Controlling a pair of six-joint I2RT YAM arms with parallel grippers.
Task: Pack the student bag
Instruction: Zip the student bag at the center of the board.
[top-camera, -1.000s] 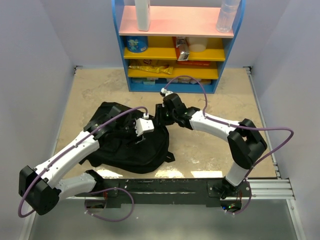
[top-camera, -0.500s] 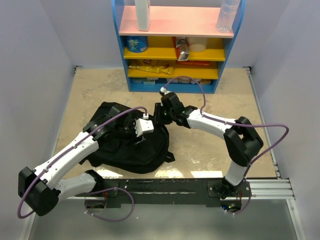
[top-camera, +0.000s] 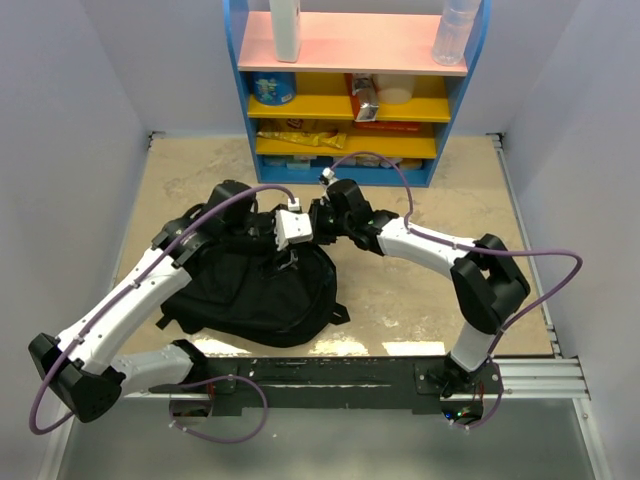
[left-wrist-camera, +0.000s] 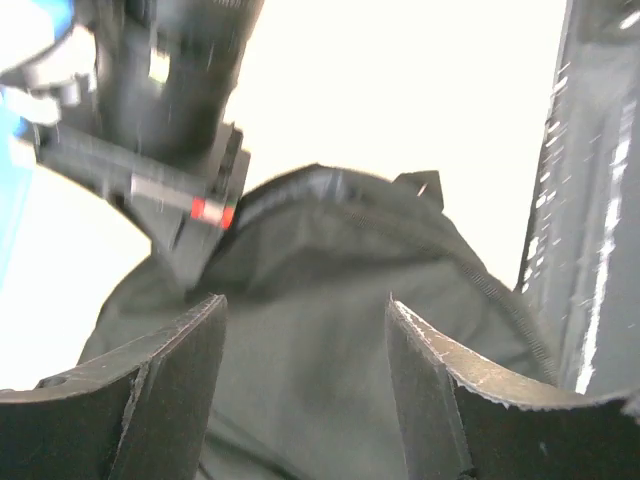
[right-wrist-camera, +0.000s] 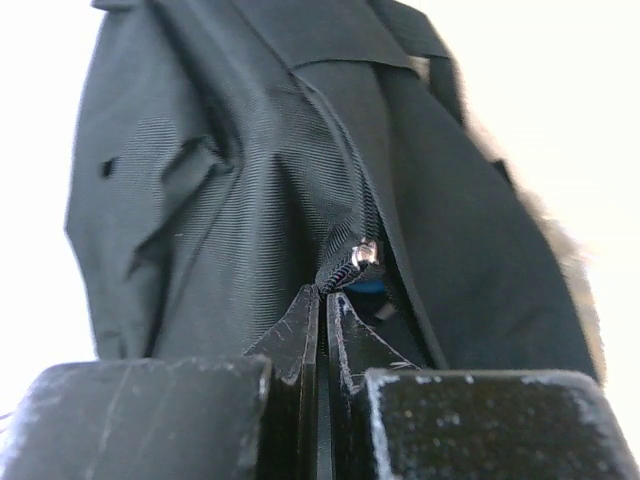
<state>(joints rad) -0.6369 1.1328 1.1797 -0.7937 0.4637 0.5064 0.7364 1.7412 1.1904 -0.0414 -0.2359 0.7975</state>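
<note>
One student bag (top-camera: 255, 295); two tools – left tool (left-wrist-camera: 305, 340), right tool (right-wrist-camera: 322, 300); one shelf unit (top-camera: 350, 45); two bottles (top-camera: 287, 30)

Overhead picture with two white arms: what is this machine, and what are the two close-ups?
It is two white robot arms bolted to a beige table, seen from above. The close-ups come from cameras on their wrists. A large soft black fabric backpack lies on the table, before a blue shelf unit. The left gripper hangs open over the backpack, holding nothing. The right gripper is shut at the backpack's zipper; whether it pinches it is unclear.
</note>
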